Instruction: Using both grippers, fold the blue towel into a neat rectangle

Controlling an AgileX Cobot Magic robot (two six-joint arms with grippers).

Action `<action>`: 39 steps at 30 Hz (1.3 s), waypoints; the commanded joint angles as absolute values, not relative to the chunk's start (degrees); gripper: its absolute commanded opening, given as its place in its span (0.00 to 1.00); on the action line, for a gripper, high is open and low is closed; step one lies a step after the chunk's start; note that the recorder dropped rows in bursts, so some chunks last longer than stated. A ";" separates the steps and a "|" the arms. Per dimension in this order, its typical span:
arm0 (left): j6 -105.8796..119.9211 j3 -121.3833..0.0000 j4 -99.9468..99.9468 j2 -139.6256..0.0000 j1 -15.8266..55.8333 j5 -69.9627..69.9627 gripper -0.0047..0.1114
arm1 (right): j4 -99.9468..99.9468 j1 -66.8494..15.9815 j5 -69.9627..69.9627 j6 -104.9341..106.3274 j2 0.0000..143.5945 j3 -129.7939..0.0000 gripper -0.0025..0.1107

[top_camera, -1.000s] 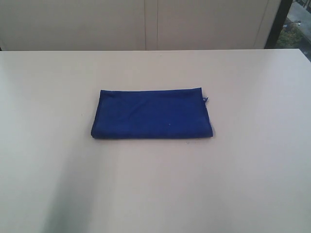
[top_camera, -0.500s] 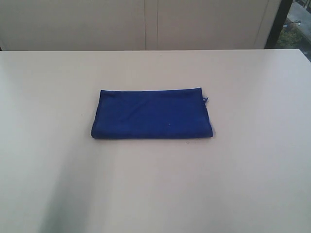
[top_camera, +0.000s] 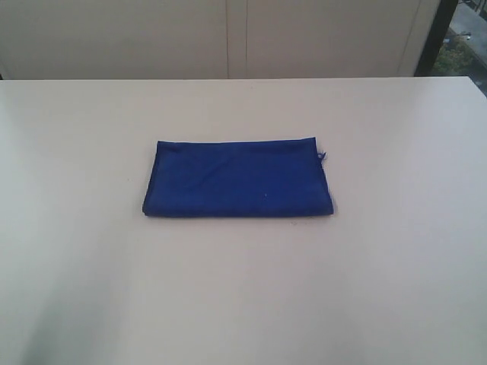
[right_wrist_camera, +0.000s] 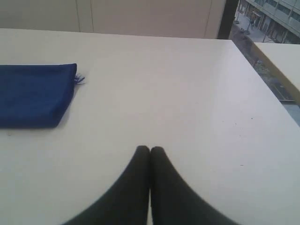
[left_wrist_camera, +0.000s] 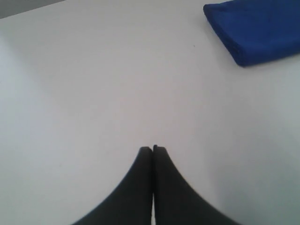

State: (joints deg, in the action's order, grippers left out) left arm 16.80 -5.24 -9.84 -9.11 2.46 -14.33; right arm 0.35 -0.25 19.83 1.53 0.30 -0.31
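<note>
Your blue towel [top_camera: 237, 178] lies folded flat, long axis running left-right; left gripper [left_wrist_camera: 153, 149] and right gripper [right_wrist_camera: 150, 149] pinched closed, empty.

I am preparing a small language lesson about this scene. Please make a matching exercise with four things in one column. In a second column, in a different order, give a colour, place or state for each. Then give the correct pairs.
Column one
1. blue towel
2. loose thread
3. table
4. left gripper

Column two
A. shut, holding nothing, away from the cloth
B. pale cream-white
C. lying flat, folded into a rectangle
D. sticking out at one corner of the cloth

Right pairs: 1-C, 2-D, 3-B, 4-A
</note>
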 commanded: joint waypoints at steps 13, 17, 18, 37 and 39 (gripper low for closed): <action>16.92 0.00 -9.33 0.00 2.27 -14.49 0.04 | 0.00 0.00 19.63 1.34 0.00 0.00 0.02; 16.92 0.00 -9.33 0.00 2.27 -14.49 0.04 | 0.00 0.00 19.63 1.34 0.00 0.00 0.02; 16.70 0.00 -9.33 0.00 2.27 -14.49 0.04 | 0.00 0.00 19.63 1.34 0.00 0.00 0.02; 0.39 0.00 -2.31 0.00 2.27 -14.09 0.04 | 0.00 0.00 19.63 1.34 0.00 0.00 0.02; 0.39 0.00 -2.31 0.00 2.27 -14.09 0.04 | 0.00 0.00 19.63 1.34 0.00 0.00 0.02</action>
State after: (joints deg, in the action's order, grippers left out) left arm 0.93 -0.34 -2.08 -0.27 2.46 -14.44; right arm 0.35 -0.25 19.83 1.49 0.30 -0.31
